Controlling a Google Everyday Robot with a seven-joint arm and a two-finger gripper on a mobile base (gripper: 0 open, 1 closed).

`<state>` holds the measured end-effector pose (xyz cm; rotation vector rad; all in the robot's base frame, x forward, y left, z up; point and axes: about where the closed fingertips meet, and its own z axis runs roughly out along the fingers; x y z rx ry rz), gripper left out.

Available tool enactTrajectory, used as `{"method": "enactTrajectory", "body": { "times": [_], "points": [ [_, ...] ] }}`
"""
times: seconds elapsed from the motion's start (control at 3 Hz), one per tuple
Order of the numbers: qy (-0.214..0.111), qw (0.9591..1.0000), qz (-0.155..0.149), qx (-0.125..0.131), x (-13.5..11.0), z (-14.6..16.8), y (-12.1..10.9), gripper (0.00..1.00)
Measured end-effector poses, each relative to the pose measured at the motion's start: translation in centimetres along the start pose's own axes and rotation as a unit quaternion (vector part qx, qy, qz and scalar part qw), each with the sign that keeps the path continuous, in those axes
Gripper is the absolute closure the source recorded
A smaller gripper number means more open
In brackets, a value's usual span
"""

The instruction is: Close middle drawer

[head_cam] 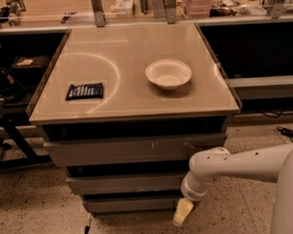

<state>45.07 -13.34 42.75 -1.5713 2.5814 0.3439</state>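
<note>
The cabinet has three grey drawer fronts stacked under its tan top. The middle drawer (pixel 124 183) has a plain flat front and stands out a little from the cabinet, set further back than the scratched top drawer front (pixel 138 150) above it. My gripper (pixel 181 212) hangs from the white arm (pixel 235 165) at the lower right. It is in front of the right end of the bottom drawer (pixel 130 204), just below the middle drawer's front, with its pale tip pointing down toward the floor.
On the cabinet top (pixel 131 102) lie a white bowl (pixel 168 74) and a dark snack packet (pixel 85 90). A dark shelf frame (pixel 12 143) stands to the left. A grey rail (pixel 263 86) and a cable (pixel 282 131) are to the right. The floor is speckled.
</note>
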Motion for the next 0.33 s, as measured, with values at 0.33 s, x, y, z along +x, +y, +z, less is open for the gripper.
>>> {"method": "enactTrajectory", "body": {
  "times": [0.33],
  "points": [
    [0.000, 1.0000, 0.000, 0.000, 0.00, 0.00, 0.00, 0.00]
  ]
}}
